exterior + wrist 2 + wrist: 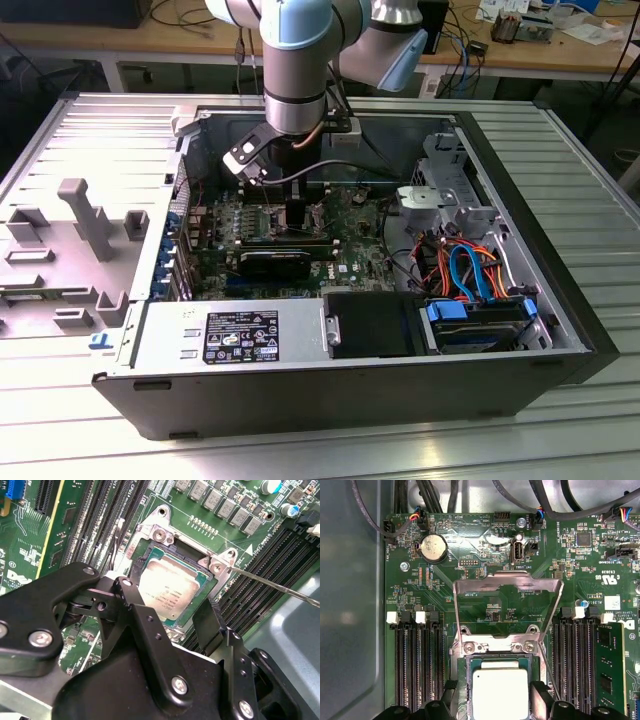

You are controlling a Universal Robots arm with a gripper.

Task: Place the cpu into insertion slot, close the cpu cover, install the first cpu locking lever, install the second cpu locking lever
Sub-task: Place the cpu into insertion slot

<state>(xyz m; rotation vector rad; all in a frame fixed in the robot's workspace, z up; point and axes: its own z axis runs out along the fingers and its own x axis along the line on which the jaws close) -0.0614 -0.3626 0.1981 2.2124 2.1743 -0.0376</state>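
The arm [295, 70] is built of round silver-grey tubes with pale blue caps on its joints and a dark band where the lowest tube ends. A black cable [330, 172] and a thinner copper-coloured cable [318, 128] loop out beside the wrist, near a small black-and-white bracket [247, 155]. The gripper [165, 602] is matte black, made of flat, angular links pinned together with round silver screw heads [41, 638], and its narrow finger bars [150, 630] are dotted with small holes along their length

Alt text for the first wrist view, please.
A small square silver-grey chip sits in the silver-rimmed socket on the green circuit board, the black gripper straddling it. The thin silver window-frame cover is flipped open.
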